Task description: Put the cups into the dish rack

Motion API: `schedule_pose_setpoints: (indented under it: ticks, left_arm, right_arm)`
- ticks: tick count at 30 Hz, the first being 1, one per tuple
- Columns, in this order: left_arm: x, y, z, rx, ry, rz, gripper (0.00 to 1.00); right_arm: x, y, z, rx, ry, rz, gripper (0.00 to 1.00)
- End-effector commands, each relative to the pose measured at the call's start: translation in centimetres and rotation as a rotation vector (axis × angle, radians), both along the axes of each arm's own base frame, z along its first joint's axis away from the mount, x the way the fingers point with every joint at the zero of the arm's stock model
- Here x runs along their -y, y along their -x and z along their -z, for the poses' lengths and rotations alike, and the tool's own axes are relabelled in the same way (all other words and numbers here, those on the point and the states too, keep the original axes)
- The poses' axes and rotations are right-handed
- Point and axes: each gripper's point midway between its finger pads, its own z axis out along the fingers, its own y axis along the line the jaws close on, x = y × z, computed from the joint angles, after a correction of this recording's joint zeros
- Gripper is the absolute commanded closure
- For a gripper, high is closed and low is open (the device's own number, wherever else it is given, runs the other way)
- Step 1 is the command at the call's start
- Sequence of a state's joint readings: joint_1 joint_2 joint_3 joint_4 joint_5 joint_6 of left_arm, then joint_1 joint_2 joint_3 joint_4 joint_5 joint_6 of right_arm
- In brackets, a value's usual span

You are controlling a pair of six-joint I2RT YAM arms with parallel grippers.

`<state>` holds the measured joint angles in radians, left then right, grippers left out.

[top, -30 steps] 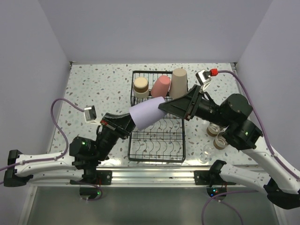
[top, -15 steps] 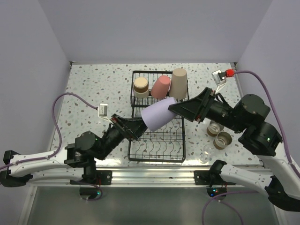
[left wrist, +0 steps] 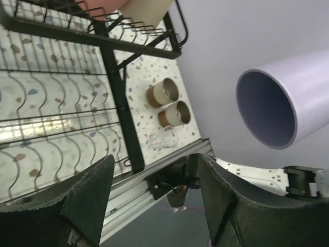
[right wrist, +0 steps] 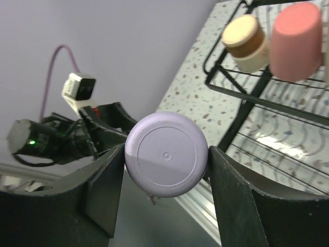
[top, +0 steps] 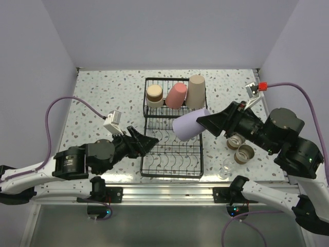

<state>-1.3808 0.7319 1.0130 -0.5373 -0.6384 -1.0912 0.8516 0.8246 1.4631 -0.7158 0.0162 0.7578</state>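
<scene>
Already racked, in rack's [top: 172,175] raised rear section: tan cup [top: 154,93], pink cup [top: 176,95], beige cup [top: 196,91]. Gripping lavender cup [top: 189,124] by its base with right gripper [top: 205,122], above rack's middle. Left gripper [top: 146,143] spread wide, empty, at rack's left edge. To load yet: two tan cups [top: 239,147] and glass [top: 224,170], on table [top: 103,98] beside rack's right edge.

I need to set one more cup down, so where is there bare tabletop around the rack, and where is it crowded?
Bare: the table left of the dish rack, beyond the left arm, and the strip behind the rack. Crowded: right of the rack, where two tan cups and a clear glass sit.
</scene>
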Motion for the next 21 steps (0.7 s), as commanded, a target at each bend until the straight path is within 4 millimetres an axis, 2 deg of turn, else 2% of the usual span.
schedule_pose_setpoints:
  ticks: [1,4,6,9,10,11,12,14,16,18,19,20,21]
  left_arm:
    - [-2.5,-0.2,2.2,-0.071,-0.115,-0.066,0.31]
    - [-2.9,-0.2,1.8,-0.064,-0.108,-0.070,0.31]
    - [-3.1,-0.3,1.5,-0.056,-0.108,-0.077,0.30]
    - [-3.2,-0.6,0.9,-0.036,-0.129,-0.085,0.30]
    - [-3.1,-0.6,0.8,-0.027,-0.139,-0.083,0.30]
    - [-2.9,-0.8,0.6,-0.021,-0.145,-0.085,0.30]
    - [-2.8,-0.8,0.5,-0.015,-0.148,-0.083,0.30]
    - [-2.4,-1.0,0.1,0.002,-0.154,-0.083,0.30]
    - [-2.1,-1.2,-0.3,0.019,-0.155,-0.084,0.30]
    - [-1.7,-1.3,-0.3,0.026,-0.166,-0.084,0.30]
    - [-1.6,-1.4,-0.5,0.035,-0.169,-0.086,0.30]
    - [-1.6,-1.6,-0.7,0.041,-0.173,-0.090,0.30]
    - [-1.5,-1.7,-0.8,0.045,-0.175,-0.094,0.30]
  right_arm:
    - [2.4,-0.7,0.6,0.060,0.132,0.082,1.00]
    - [2.3,-1.1,2.7,0.065,0.250,0.060,1.00]
    - [1.6,-1.2,5.1,0.024,0.333,0.024,1.00]
    - [1.0,-1.5,7.4,-0.019,0.378,0.007,1.00]
    - [1.0,-1.4,7.6,-0.031,0.359,0.011,1.00]
    - [0.6,-1.5,7.4,-0.023,0.329,0.009,1.00]
    - [0.1,-1.4,8.5,-0.045,0.329,-0.010,1.00]
    - [-0.8,-1.5,9.1,-0.067,0.309,-0.023,1.00]
    - [-1.7,-2.1,10.5,-0.076,0.343,-0.016,1.00]
    - [-2.9,-2.0,11.0,-0.055,0.384,-0.032,1.00]
    - [-3.2,-2.7,11.4,-0.032,0.430,-0.004,1.00]
    - [-4.9,-2.3,12.5,-0.023,0.493,-0.040,1.00]
    - [-5.7,-2.3,12.5,-0.002,0.528,-0.042,1.00]
